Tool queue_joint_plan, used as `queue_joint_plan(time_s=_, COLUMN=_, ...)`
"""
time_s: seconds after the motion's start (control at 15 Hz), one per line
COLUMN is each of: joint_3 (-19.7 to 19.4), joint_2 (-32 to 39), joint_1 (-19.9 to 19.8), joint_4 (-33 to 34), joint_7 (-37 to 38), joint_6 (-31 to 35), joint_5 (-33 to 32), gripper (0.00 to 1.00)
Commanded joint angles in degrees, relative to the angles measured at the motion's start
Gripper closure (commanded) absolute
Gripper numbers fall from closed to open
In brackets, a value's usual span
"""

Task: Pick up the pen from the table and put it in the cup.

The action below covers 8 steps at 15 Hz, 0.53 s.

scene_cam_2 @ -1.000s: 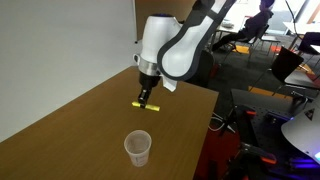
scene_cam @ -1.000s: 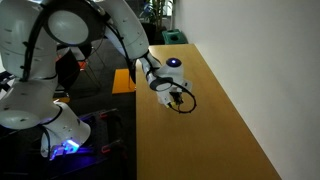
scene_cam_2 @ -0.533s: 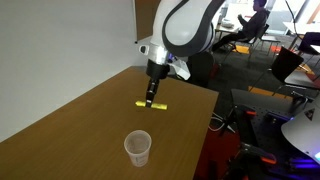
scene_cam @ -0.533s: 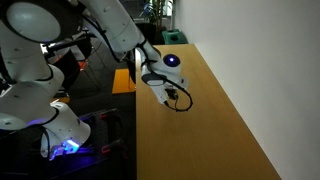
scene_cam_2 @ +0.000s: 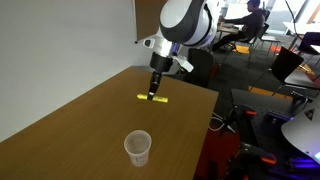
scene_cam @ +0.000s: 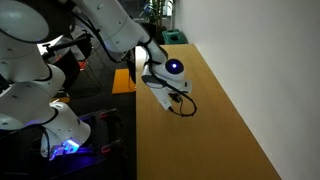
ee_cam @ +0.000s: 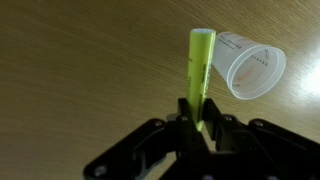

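My gripper (scene_cam_2: 154,92) is shut on the yellow-green pen (scene_cam_2: 152,98) and holds it level, well above the wooden table (scene_cam_2: 70,130). In the wrist view the pen (ee_cam: 199,70) sticks out forward from between the jaws of the gripper (ee_cam: 200,118). The white cup (ee_cam: 250,65) stands just beyond and to the right of the pen's tip. In an exterior view the cup (scene_cam_2: 138,149) stands upright and empty near the table's front, apart from the gripper. In an exterior view the gripper (scene_cam: 170,93) hangs over the table (scene_cam: 215,130); the cup is not seen there.
A black cable loops beside the gripper (scene_cam: 184,102). The table's edge drops off to the floor and to lit equipment (scene_cam: 70,145). Chairs, desks and people are in the background (scene_cam_2: 265,30). A white wall runs along the table's far side (scene_cam_2: 60,40).
The gripper has risen a little with the pen in it and has shifted slightly along the table. The wrist has turned. The cup has not moved.
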Motion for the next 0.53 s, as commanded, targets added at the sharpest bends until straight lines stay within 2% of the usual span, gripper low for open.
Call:
queue_joint_plan(time_s=0.0, joint_3=-0.40, joint_2=-1.01, joint_1=-0.75, joint_4=0.93, joint_7=-8.87, joint_6=-1.60, joint_5=4.74, gripper=0.95)
queue_joint_plan(time_s=0.07, joint_3=-0.73, joint_2=-0.86, joint_1=-0.55, joint_4=1.31, joint_7=-10.98, joint_6=-1.60, joint_5=5.68, gripper=0.95)
queue_joint_plan(time_s=0.13, joint_3=1.47, joint_2=-0.29, joint_1=-2.87, joint_4=1.54, joint_7=-12.09, joint_6=-0.99, joint_5=4.85, gripper=0.95)
queue_joint_plan(time_s=0.47, joint_3=4.23, joint_2=1.36, joint_1=-4.94, joint_4=4.15, joint_7=-19.43, joint_6=-2.06, joint_5=6.19, gripper=0.95)
